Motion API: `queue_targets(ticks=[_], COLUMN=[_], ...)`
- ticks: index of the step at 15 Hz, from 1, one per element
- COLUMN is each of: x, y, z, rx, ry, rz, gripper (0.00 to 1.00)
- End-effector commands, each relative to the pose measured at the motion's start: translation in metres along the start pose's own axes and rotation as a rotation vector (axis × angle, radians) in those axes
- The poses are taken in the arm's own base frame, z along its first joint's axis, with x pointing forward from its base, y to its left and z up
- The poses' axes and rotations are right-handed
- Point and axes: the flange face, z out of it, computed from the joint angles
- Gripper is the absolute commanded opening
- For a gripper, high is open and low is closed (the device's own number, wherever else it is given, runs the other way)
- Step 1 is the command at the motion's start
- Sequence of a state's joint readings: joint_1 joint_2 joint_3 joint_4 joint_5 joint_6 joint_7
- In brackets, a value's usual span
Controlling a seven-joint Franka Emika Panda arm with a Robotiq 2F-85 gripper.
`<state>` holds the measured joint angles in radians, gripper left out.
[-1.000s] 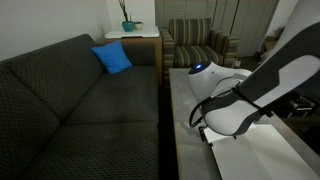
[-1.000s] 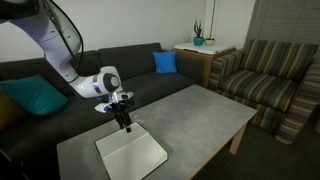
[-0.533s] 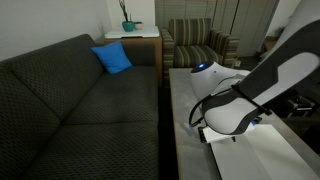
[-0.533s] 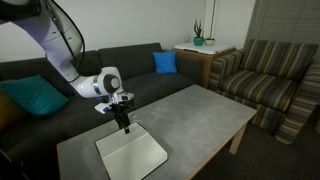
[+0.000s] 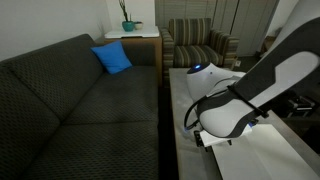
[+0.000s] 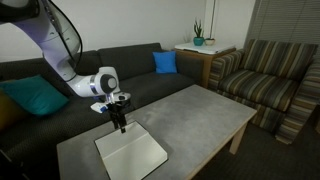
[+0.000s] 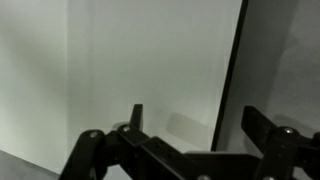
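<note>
In an exterior view, a teal cushion (image 6: 35,97) lies at the far left on the dark sofa (image 6: 140,88). To its right the white arm (image 6: 60,55) bends down to the gripper (image 6: 121,127), which points straight down at the near left part of the grey table (image 6: 205,108). A white sheet (image 6: 133,155) lies flat there, and the gripper hangs over the sheet's far edge. Whether its tips touch the sheet cannot be told.

In the wrist view the gripper (image 7: 192,120) is released. Its two fingers (image 7: 135,114) stand well apart with nothing between them. The sheet (image 7: 150,60) fills most of the picture, and its dark right edge runs past the right finger.

Further right on the sofa a blue cushion (image 6: 165,62) leans against the back. Beyond the sofa's end a side table (image 6: 208,52) carries a small plant (image 6: 198,37). A striped armchair (image 6: 265,82) stands at the right, well apart from the sheet.
</note>
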<state>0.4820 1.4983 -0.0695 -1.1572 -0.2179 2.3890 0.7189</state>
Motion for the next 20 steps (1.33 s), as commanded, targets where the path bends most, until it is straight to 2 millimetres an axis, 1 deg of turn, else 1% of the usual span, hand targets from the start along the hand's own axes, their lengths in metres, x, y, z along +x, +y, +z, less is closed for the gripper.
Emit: queue_targets(ticks=[1,4,11,13,18,20], x=[-0.006,-0.011,-0.018,-0.018,-0.018,-0.019], y=[0.002,0.005,0.005,0.006,0.008,0.01], z=[0.004,0.006,0.008,0.009,0.015,0.018], rx=[-0.085,-0.171,-0.244,-0.242,-0.159,-0.16], ry=[0.0,0.004,-0.001,-0.008,-0.043,-0.051], rz=[-0.038,-0.066,-0.08,-0.076,-0.089,-0.081], gripper=[1.0,1.0,1.0,1.0,1.0,1.0])
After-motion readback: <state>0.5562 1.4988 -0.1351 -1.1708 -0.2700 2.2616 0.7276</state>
